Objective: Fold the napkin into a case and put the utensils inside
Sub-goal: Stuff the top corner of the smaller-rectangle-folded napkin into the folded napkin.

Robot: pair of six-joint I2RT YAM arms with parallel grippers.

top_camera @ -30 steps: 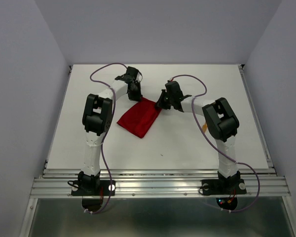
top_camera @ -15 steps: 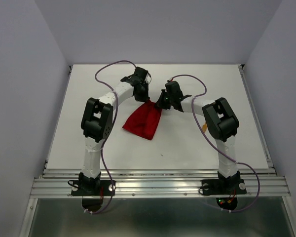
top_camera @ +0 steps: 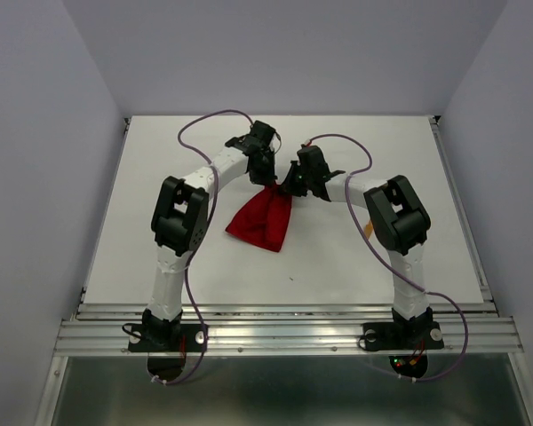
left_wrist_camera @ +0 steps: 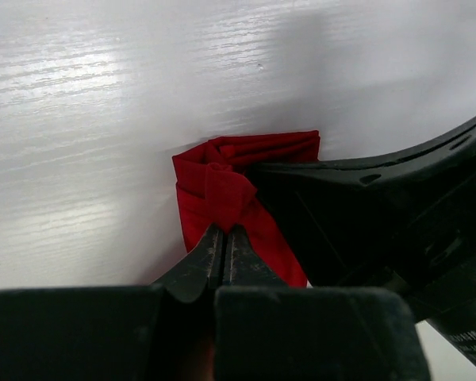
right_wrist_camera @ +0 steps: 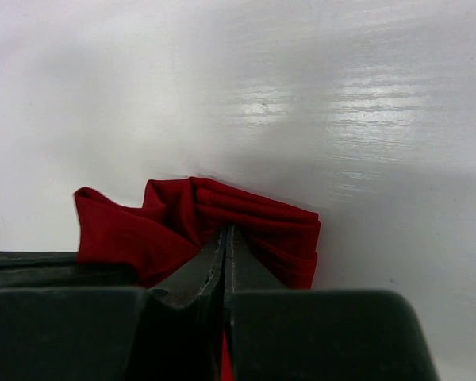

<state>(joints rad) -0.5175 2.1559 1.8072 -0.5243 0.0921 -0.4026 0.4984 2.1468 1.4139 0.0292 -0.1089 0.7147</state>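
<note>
A robot laboratory test cell is recognised. A flat white wood-grain tabletop [top_camera: 355, 257] is spread beneath the black gripper fingers [left_wrist_camera: 197, 270] and is enclosed by plain pale grey walls [top_camera: 35, 133] beyond and to either side of them. Well behind the fingers, a ribbed aluminium rail [top_camera: 284, 335] is seen, to which two white-and-black robot arms [top_camera: 164, 275] are bolted, with thin purple cables [top_camera: 370, 162] looped along them.
</note>
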